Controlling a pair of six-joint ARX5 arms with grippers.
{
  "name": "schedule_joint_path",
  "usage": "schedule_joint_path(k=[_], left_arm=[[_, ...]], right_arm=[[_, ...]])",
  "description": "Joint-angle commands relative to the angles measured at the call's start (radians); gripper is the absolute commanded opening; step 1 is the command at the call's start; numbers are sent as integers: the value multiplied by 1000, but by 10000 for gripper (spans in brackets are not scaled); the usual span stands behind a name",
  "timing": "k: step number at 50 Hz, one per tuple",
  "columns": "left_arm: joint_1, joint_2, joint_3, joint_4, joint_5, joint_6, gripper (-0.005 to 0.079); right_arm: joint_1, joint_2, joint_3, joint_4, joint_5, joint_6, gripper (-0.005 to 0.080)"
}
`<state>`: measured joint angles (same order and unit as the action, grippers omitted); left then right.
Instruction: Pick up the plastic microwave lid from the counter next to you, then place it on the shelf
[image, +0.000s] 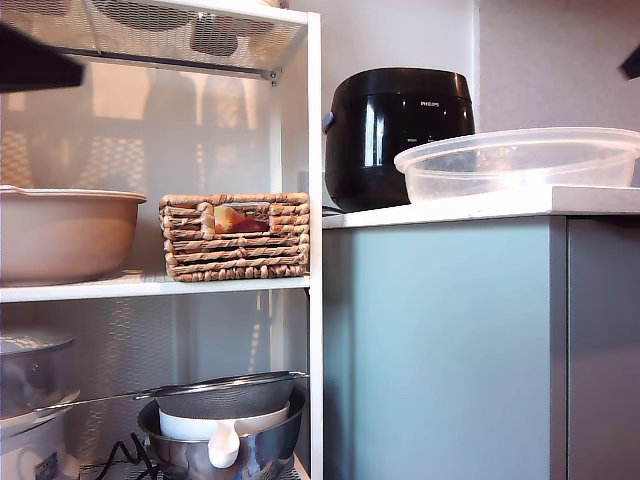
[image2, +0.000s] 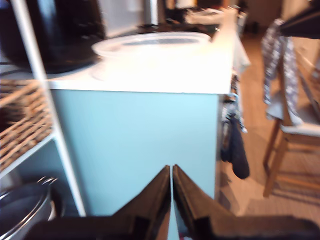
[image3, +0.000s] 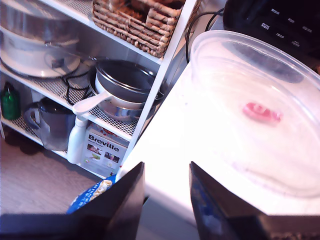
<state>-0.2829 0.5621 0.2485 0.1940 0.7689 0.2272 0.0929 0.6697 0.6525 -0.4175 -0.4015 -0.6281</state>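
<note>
Pale wall (image: 400, 35), wooden floor (image2: 255, 125), wooden chair (image2: 292, 135), bright daylight

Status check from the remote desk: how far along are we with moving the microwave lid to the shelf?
Nothing looks done yet: the plastic microwave lid sits rim-up on the counter beside the black cooker. In hand: my second pincer is open, poised near the counter edge by the lid, not touching it. My first pincer is shut, low in front of the cabinet. Left: grasp, lift, and place on the shelf.
</note>
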Motion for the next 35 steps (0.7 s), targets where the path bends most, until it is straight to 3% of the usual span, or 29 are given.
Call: schedule_joint_path(k=[1,11,35], left_arm=[[-15,20,5,32,-4,11,137],[-47,48,6,58,-33,9,149],[-54,47,7,76,-54,9,149]], right_arm=[[-1,66,60,10,4,-14,278],[26,275,241,-73,30,-50,287],[122,671,640,-367,196,-134,299]])
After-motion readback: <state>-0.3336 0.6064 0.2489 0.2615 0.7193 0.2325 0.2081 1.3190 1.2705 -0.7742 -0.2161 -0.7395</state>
